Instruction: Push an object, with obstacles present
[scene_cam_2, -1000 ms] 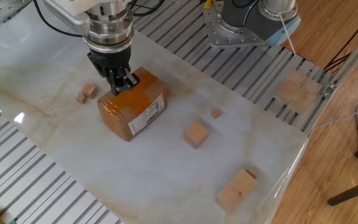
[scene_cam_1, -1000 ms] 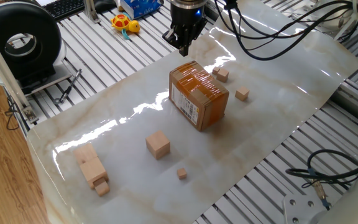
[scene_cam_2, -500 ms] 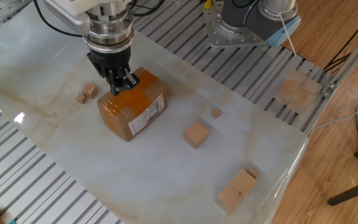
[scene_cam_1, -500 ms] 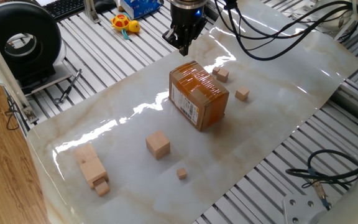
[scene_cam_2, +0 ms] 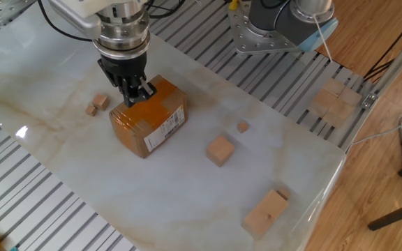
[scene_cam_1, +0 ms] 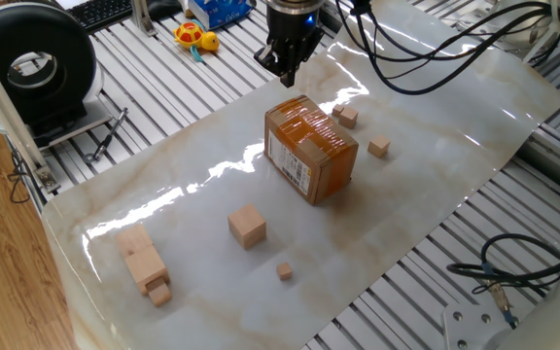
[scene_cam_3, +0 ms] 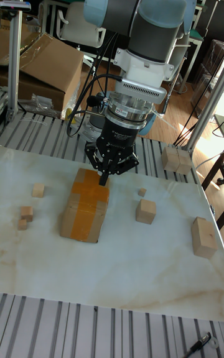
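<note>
Hand (scene_cam_2: pixel 137 93) hovering with fingers closed together, holding nothing, above cardboard box (scene_cam_2: pixel 149 116); small cube (scene_cam_1: pixel 379 147) near the desk (scene_cam_1: pixel 436 165) edge untouched, push apparently not begun.

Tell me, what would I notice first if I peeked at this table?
Probably the brown cardboard box with orange tape in the middle of the shiny white table. The robot's black gripper hangs right over it, jaws pinched together. Little wooden blocks lie scattered around: two small cubes beside the box and a larger cube farther off.
</note>
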You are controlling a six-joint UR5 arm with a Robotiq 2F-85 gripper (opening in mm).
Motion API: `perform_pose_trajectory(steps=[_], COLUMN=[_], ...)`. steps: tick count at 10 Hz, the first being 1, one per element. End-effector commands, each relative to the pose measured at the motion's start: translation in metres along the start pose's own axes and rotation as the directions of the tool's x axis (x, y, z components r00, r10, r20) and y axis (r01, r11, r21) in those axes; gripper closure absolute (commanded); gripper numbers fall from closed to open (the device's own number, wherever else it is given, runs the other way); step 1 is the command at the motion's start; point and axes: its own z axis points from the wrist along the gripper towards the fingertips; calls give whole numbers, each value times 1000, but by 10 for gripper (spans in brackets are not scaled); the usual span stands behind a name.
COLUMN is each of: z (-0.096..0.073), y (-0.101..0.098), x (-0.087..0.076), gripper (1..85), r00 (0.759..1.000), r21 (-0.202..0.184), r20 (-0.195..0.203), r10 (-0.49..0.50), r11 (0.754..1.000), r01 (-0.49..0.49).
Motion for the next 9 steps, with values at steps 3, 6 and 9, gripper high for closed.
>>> perform_pose_trajectory(steps=[3,6,9], z=[-1,-1,0], y=[2,7,7], x=[0,-2,3], gripper=[843,843,843], r00=[1000,1000,1000], r21=[-12,-34,-29], r20=[2,10,-7], r10=[4,0,-27], r11=[1000,999,999], r01=[-4,0,27])
